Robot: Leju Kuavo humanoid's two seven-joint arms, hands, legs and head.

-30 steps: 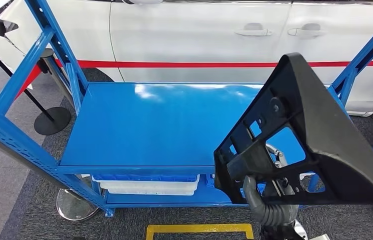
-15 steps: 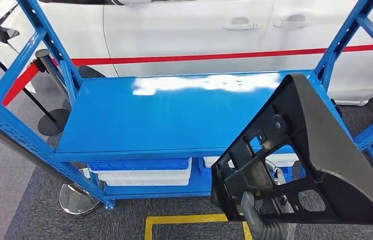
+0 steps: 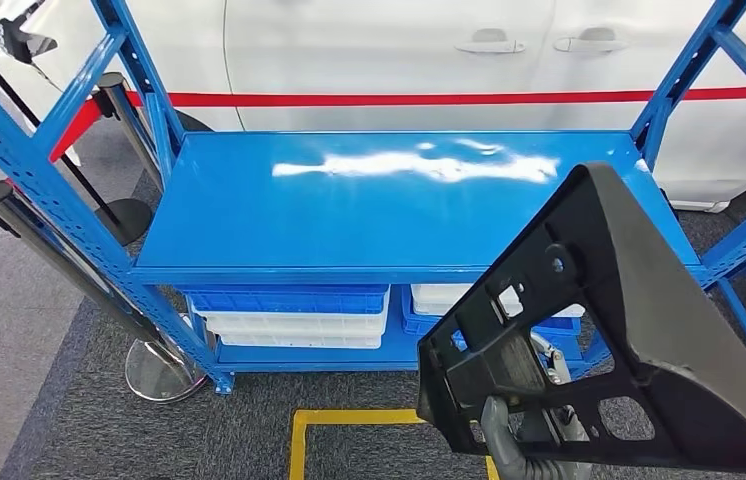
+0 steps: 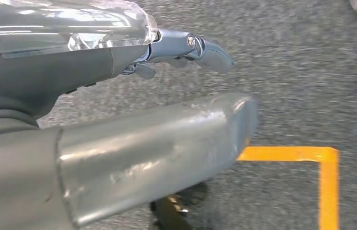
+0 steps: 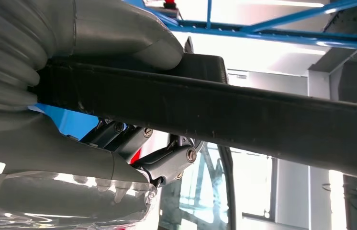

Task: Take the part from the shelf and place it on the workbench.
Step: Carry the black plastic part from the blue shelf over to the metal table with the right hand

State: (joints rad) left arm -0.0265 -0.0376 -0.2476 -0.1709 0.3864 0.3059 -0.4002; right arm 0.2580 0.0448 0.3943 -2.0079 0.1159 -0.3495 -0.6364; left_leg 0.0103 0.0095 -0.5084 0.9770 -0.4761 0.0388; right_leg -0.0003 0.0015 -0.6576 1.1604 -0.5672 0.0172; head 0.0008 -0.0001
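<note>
Right hand (image 5: 85,120) clamps the part's (image 3: 629,330) lower rib. Rigid black plastic, likely light, bulky; grip ribs.

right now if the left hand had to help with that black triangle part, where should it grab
Probably the thick ribbed corner of the black part, the low end on the robot's left, coming from below and the left. The right hand grips near there from underneath, and the cut-outs give the fingers edges to hook. The long smooth outer edge slopes away with little purchase.
</note>
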